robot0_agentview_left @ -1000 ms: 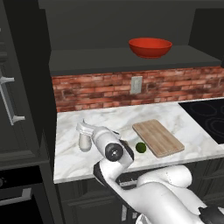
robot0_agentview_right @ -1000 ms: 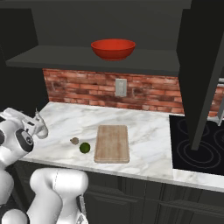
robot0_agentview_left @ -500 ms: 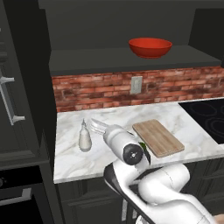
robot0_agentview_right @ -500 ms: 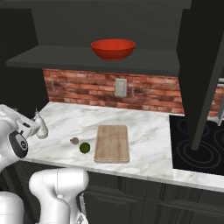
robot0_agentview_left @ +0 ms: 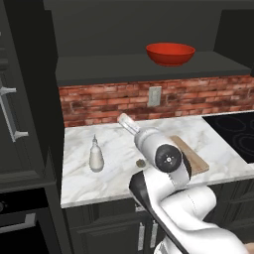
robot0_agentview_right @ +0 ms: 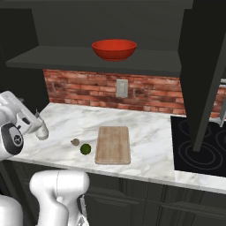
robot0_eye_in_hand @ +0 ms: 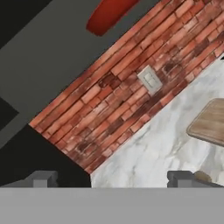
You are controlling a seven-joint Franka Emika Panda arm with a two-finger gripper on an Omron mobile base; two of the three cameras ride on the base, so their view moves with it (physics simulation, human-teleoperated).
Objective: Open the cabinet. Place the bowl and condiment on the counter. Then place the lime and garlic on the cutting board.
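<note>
The cabinet (robot0_agentview_left: 149, 72) stands open, and the red bowl (robot0_agentview_left: 170, 53) (robot0_agentview_right: 114, 48) sits on its shelf. On the counter (robot0_agentview_right: 150, 128) the white condiment (robot0_agentview_left: 95, 155) (robot0_agentview_right: 42, 130) stands upright at the left. The garlic (robot0_agentview_right: 75, 141) (robot0_agentview_left: 141, 162) and the lime (robot0_agentview_right: 85, 148) lie just left of the cutting board (robot0_agentview_right: 113, 144) (robot0_eye_in_hand: 210, 122). My gripper (robot0_agentview_left: 125, 120) (robot0_eye_in_hand: 110, 179) hangs open and empty above the counter, right of the condiment. It points up at the brick wall, with the bowl (robot0_eye_in_hand: 111, 13) far ahead.
An open cabinet door (robot0_agentview_right: 203, 66) hangs over the black stovetop (robot0_agentview_right: 198, 148) on the right. A wall outlet (robot0_eye_in_hand: 149, 79) sits in the brick backsplash. A tall dark side cabinet (robot0_agentview_left: 20, 99) bounds the counter on the left.
My arm has swung right, away from the condiment, which stays upright on the counter. The hand has tilted up toward the wall. The jaws stayed open.
</note>
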